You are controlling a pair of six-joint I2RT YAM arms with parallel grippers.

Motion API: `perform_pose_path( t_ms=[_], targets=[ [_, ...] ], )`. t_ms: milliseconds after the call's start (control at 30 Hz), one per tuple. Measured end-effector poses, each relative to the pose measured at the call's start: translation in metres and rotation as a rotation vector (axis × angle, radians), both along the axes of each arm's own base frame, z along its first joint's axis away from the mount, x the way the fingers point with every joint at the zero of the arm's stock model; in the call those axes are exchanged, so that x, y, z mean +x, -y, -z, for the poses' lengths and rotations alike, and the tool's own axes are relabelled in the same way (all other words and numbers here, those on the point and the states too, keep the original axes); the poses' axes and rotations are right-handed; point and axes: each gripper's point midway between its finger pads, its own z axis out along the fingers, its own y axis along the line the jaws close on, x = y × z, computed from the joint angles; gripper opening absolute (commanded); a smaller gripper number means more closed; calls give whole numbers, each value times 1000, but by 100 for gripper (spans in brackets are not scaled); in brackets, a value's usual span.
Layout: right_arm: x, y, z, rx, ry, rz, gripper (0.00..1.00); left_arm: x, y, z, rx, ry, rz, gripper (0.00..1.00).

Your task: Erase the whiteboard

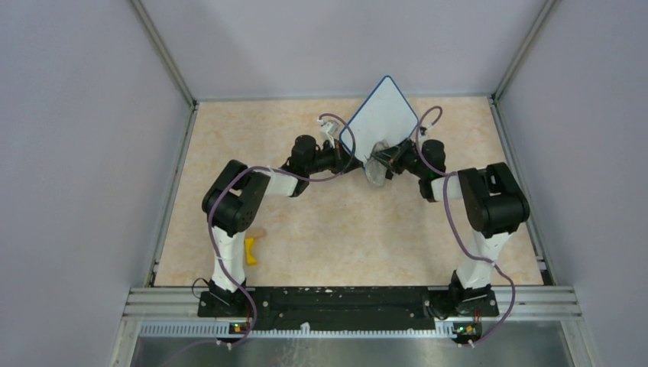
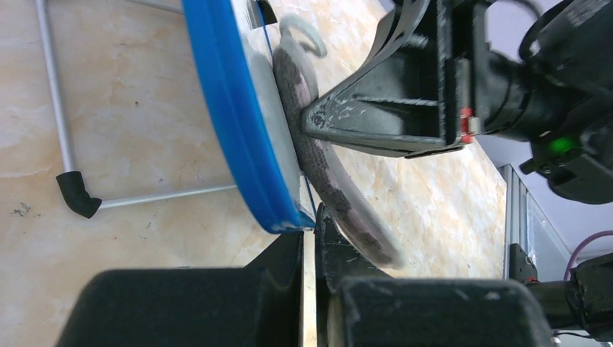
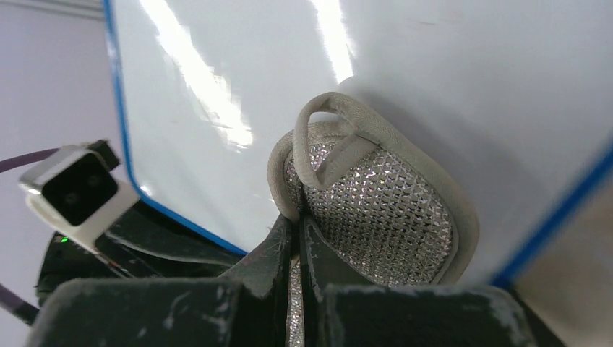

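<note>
The right hand [image 3: 297,231], pinching the pad [image 3: 383,217], may shove the whiteboard [image 3: 448,87] from the left hand [image 2: 311,242] clamping its edge.

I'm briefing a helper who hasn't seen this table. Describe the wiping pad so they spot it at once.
Find the blue-rimmed whiteboard tilted up at the far middle of the table. Pressed against its lower part, pinched in the right tool, is the pad: grey, silvery quilted mesh with a fabric loop, unlike the smooth board.
</note>
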Motion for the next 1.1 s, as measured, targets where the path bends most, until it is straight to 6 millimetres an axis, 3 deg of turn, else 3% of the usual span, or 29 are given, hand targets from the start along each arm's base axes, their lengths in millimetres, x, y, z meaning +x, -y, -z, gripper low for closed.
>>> perform_pose_path(
  t_ms=[133, 267, 400, 600, 700, 900, 1100],
  targets=[
    [7, -31, -38, 19, 76, -67, 0, 0, 0, 0, 0, -1, 2, 0],
    [14, -41, -60, 32, 128, -86, 0, -1, 0, 0, 0, -1, 2, 0],
    [22, -28, -51, 29, 115, -60, 0, -1, 1, 0, 1, -1, 2, 0],
    [23, 13, -2, 31, 44, 4, 0, 0, 1, 0, 1, -2, -1, 0],
    [22, 23, 7, 33, 30, 25, 0, 0, 1, 0, 0, -1, 0, 0],
    [23, 15, 1, -11, 29, 39, 0, 0, 0, 0, 0, -1, 0, 0],
    [17, -35, -38, -40, 90, -36, 0, 1, -1, 0, 1, -2, -4, 0]
  ],
)
